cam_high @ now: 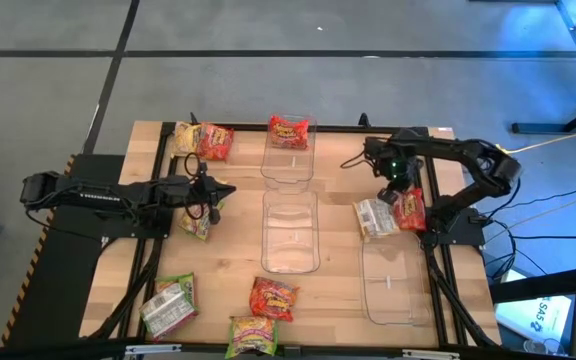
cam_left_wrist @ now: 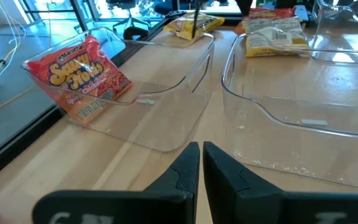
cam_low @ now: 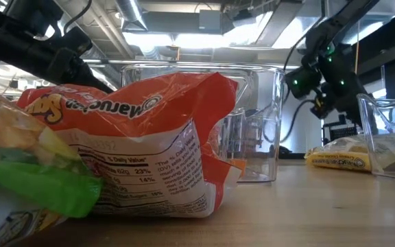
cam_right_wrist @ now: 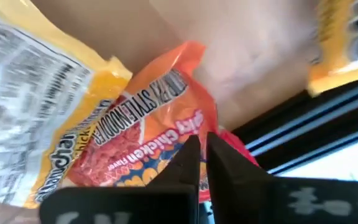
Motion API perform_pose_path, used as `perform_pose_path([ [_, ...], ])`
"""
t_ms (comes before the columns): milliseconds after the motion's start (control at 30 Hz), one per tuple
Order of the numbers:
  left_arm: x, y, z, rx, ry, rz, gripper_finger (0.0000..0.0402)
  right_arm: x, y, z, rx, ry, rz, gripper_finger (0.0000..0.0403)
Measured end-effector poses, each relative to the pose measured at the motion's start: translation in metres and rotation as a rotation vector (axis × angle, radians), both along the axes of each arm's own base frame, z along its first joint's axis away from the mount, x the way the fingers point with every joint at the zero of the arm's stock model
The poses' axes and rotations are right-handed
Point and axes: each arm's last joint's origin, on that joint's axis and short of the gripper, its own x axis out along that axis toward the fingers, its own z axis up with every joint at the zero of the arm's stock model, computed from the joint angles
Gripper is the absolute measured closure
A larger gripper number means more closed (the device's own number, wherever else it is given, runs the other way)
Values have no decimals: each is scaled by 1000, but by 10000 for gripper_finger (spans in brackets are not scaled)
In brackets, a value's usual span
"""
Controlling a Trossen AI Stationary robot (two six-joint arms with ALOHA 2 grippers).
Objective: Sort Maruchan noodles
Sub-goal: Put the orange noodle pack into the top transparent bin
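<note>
Right gripper (cam_right_wrist: pixel 202 148) closed and empty above the red noodle packet (cam_right_wrist: pixel 142 146); yellow packet (cam_right_wrist: pixel 36 106) touching beside it

grey floor (cam_high: pixel 268 90) crossed by dark seams beyond the wooden table (cam_high: pixel 338 290); bright ceiling lights (cam_low: pixel 204 24) and ducts overhead.

Glossy crinkly plastic noodle packets (cam_high: pixel 273 297); clear smooth bins (cam_high: pixel 290 232); seemingly matt wood table (cam_high: pixel 228 250)
</note>
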Motion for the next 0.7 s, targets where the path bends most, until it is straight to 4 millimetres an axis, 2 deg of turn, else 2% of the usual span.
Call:
perform_pose_path([
  [167,1,0,3,3,-28,0,385,4,-4,20,-53,-57,16,403],
  [300,1,0,3,4,-36,0,385,4,-2,20,-22,-82,-40,401],
  [400,1,0,3,4,-36,0,385,2,0,14,-6,-58,-53,382],
  [533,1,0,3,4,-36,0,385,-3,3,2,6,0,-76,307],
  [700,1,0,3,3,-35,0,385,-6,5,-13,27,82,-78,173],
])
